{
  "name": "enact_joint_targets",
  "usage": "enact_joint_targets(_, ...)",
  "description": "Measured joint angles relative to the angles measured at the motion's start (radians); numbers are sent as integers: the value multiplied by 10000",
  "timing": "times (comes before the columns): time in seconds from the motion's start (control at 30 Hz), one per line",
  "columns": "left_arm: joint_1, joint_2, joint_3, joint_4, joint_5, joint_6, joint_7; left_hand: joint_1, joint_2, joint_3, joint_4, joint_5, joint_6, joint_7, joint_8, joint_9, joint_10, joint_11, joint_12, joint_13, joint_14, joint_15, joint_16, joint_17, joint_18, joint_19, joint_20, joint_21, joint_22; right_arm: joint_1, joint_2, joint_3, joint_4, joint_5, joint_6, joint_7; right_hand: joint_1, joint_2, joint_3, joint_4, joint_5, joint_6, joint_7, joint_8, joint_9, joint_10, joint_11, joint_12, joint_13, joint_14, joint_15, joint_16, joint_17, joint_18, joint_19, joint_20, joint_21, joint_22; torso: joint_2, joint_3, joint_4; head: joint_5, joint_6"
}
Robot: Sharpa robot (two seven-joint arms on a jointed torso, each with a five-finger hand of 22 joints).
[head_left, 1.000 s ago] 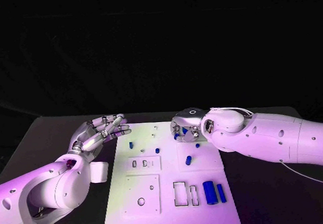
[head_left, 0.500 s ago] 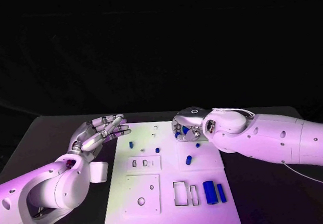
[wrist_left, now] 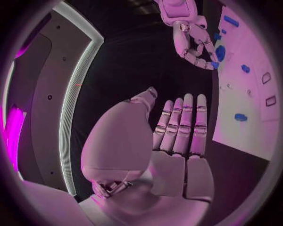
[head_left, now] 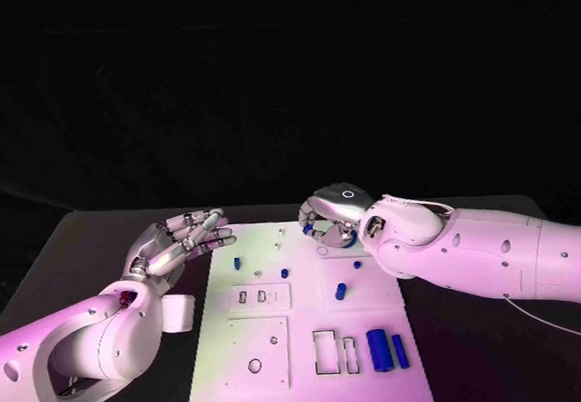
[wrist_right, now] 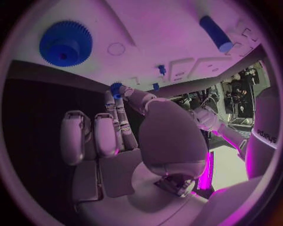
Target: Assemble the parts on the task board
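Small blue plastic gear point(wrist_right: 116, 89), pinched at the fingers' tips of the right hand point(head_left: 331, 224) above the white task board's point(head_left: 304, 378) far end (left hand point(head_left: 175, 242) spread, empty), looks light, rigid, slippery, best held by its rim.

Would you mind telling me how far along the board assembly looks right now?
Early. Several blue parts, including two cylinders, lie loose on the task board. The right hand pinches a small blue part near the blue gear. The left hand hovers open beside the board.
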Motion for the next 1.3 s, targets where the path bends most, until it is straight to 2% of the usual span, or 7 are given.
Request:
enact_joint_targets(0.23, 0, 15, 0, 23, 7, 0, 5, 0, 0, 0, 0, 0, 0, 0, 0, 0, 0, 0, 0, 0, 0, 0, 0, 12, 0, 0, 0, 0, 0, 6, 498, 6, -492, -10, -544, -184, 0, 0, 7, 6, -1, 19, -19, 0, 28, 0, 0, 0, 6, 0, 1, 41, 8, 0, 0, 0, 14, -1, 18, -7, 26, -10, 8)
enact_joint_targets(0.5, -1, 48, 0, 69, 13, 0, 9, 0, 0, 0, 0, 0, 0, 0, 0, 1, 0, 0, 0, 0, 0, 0, 0, 12, -1, 0, 0, 0, 1, -52, 1000, 8, -985, -12, -867, -297, -1, -1, 29, 29, 40, 19, -18, -1, 37, 0, 0, -2, 6, 0, 1, 40, 19, 0, 0, 0, 13, -2, 49, -2, 81, 5, -12)
enact_joint_targets(0.87, 1, 40, 1, 124, 18, 1, 11, 0, 0, 27, 28, 0, 0, 0, 0, 1, 35, 35, 0, -1, 0, 0, 0, 10, 0, 0, 0, 0, -8, -196, 1288, 6, -1228, 15, -1001, -306, -2, -2, 27, 30, 39, 18, -18, -2, 56, 1, 0, -28, 0, 0, 1, 40, -8, 0, -1, 0, 13, -3, 124, -20, 191, -24, -54)
enact_joint_targets(1.3, 3, 44, 2, 148, 21, 0, 11, 0, 0, 27, 27, 0, 0, 0, 0, 2, 35, 34, 0, -1, -1, 0, 0, 9, -1, -1, 0, 0, -7, -257, 1470, 5, -1458, 106, -988, -230, -70, -70, 54, 59, 37, 17, -19, 30, 77, 20, -19, -29, -28, -1, 2, 39, -46, 2, -1, 0, 13, -5, 144, -39, 219, -30, -94)
